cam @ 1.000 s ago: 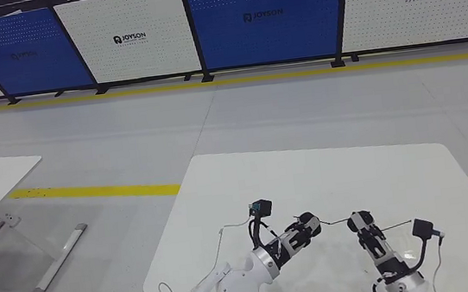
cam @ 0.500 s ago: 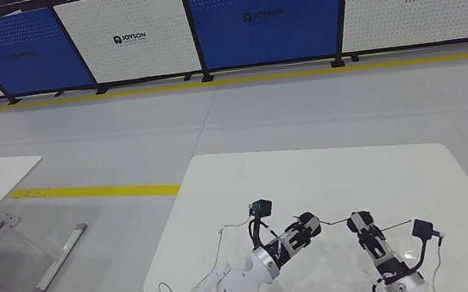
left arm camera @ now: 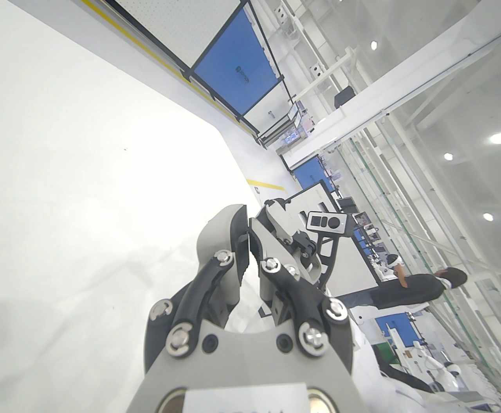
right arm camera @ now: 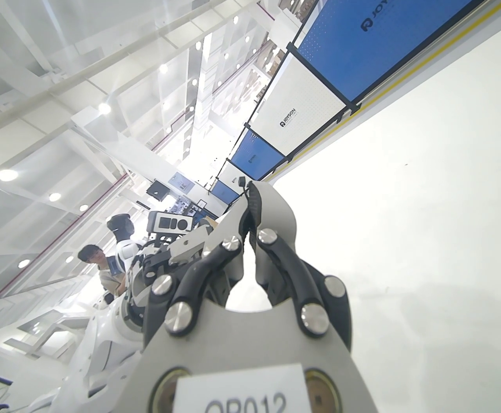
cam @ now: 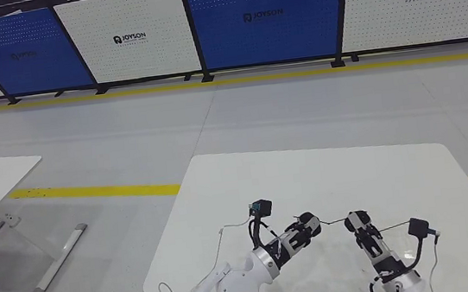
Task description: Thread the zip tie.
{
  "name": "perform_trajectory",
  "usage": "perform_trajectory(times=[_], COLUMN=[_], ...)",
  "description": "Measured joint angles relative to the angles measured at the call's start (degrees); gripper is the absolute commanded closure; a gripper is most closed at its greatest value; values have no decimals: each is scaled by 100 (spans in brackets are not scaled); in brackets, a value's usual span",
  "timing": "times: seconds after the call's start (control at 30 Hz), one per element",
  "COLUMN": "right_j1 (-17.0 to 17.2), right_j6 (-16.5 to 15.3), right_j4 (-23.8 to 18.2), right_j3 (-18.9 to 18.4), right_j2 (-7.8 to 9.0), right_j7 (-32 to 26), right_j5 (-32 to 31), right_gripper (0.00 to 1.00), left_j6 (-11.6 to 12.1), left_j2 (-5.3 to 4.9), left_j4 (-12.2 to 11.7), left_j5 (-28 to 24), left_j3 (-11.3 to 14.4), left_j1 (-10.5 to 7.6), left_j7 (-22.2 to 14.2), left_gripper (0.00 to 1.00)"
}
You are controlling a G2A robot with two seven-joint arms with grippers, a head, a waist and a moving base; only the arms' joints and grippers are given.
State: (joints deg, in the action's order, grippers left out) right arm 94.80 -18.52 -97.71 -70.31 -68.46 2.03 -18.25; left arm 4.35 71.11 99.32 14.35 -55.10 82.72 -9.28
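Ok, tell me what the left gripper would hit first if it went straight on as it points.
Probably the right gripper: it sits just beyond the left gripper's tips, and from above the two face each other with only the zip tie between. Exact depth is unclear.

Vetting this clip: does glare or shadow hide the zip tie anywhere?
Top view: even light, zip tie a thin dark line over the table. Left wrist view: table washed out by glare, left gripper readable. Right wrist view: ceiling lamps flare, yet the tie's black end shows past the right gripper.
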Motion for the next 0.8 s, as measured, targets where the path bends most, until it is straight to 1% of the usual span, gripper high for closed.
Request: perform_trajectory(times=[0.23, 0.43, 0.67, 0.8], right_j1=[58, 77, 13, 26], right_j6=[-98, -85, -24, -60], right_j4=[-36, -49, 23, 21], right_j3=[-73, -99, -59, -72], right_j2=[-13, -24, -53, -64], right_j7=[53, 13, -5, 38], right_j5=[36, 13, -15, -24], right_gripper=[100, 100, 100, 100], left_j6=[0, 0, 0, 0], left_j2=[0, 0, 0, 0], left_j4=[0, 0, 0, 0], left_j5=[0, 0, 0, 0], left_j3=[0, 0, 0, 0], left_j1=[0, 0, 0, 0], left_j7=[0, 0, 0, 0], left_gripper=[100, 100, 100, 100])
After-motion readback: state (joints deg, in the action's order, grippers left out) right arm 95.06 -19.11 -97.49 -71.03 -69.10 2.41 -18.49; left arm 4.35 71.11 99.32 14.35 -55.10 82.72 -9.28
